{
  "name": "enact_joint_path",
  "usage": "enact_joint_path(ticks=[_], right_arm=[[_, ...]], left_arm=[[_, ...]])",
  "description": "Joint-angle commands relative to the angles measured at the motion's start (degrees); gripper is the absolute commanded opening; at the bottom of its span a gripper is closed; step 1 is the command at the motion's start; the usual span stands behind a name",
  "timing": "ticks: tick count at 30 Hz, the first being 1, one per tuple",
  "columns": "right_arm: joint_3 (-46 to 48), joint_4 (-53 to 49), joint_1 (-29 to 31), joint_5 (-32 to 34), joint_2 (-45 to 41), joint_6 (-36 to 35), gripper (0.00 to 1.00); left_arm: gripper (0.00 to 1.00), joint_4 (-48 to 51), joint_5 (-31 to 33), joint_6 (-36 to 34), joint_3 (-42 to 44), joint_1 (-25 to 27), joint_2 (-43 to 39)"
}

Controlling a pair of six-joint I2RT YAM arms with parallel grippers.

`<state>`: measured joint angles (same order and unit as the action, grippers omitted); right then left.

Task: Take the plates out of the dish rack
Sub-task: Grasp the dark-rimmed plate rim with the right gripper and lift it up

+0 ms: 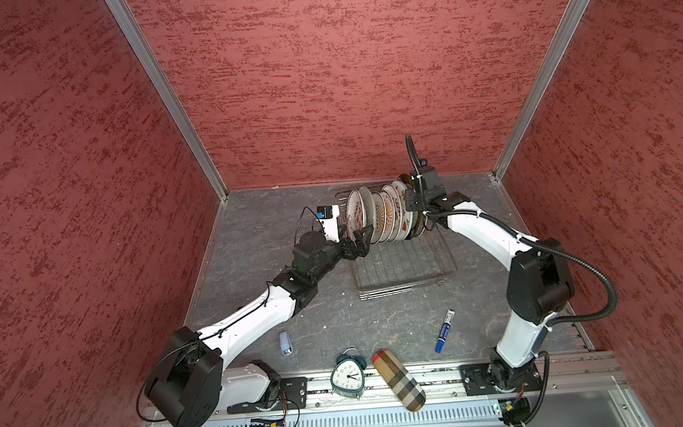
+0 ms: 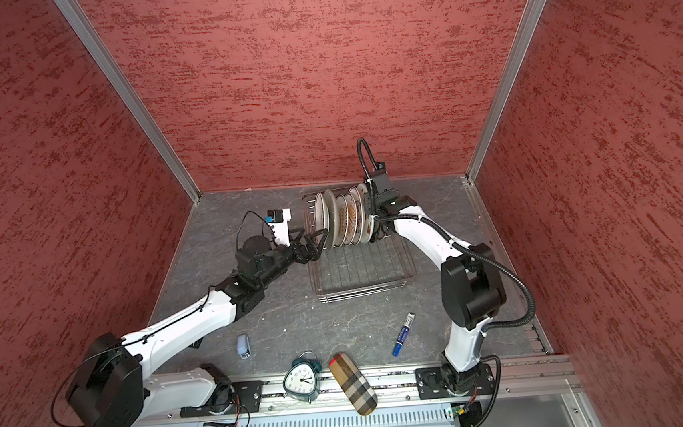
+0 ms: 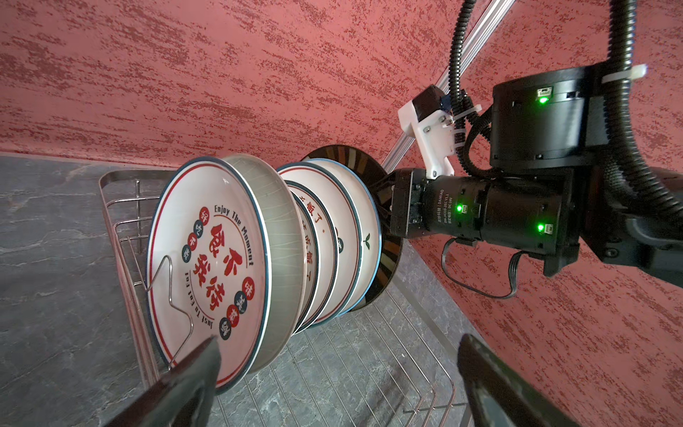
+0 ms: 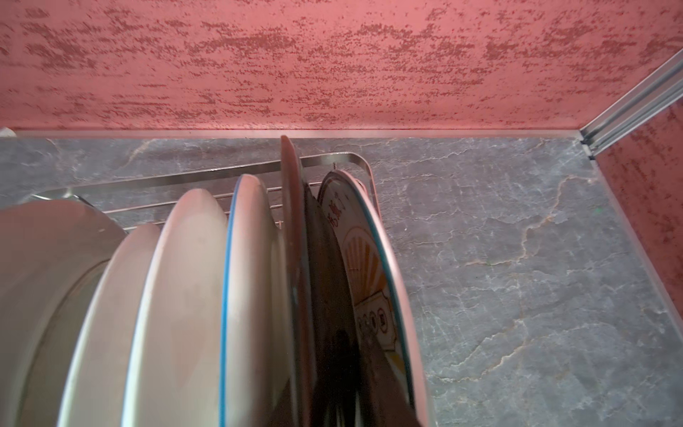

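All round printed ceramic plates [image 1: 377, 218] stood in silver wire dish rack [image 1: 404, 288], none unloaded apparently; left end effector [image 1: 362, 242] apart; right end effector [image 1: 411, 209]: grip indiscernible.

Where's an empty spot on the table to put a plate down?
Biggest bare patch of table: between the front of the dish rack and the clock, plaid case and marker. The rack's flat grid is bare too. Also the far left corner beside the rack. Crowded: the plates packed upright at the back of the rack.
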<state>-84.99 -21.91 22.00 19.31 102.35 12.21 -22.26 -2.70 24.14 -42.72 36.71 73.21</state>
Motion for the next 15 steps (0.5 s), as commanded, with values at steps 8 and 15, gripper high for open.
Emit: enact_joint_path(ticks=[8, 15], right_arm=[[-2.15, -0.96, 2.04, 5.69, 2.51, 0.15, 0.13], [-3.75, -0.14, 2.98, 8.59, 2.2, -1.06, 0.08]], left_arm=[[0.99, 0.11, -1.07, -1.51, 0.14, 0.29, -0.76], [1.0, 0.33, -0.46, -1.57, 1.45, 0.24, -2.54]])
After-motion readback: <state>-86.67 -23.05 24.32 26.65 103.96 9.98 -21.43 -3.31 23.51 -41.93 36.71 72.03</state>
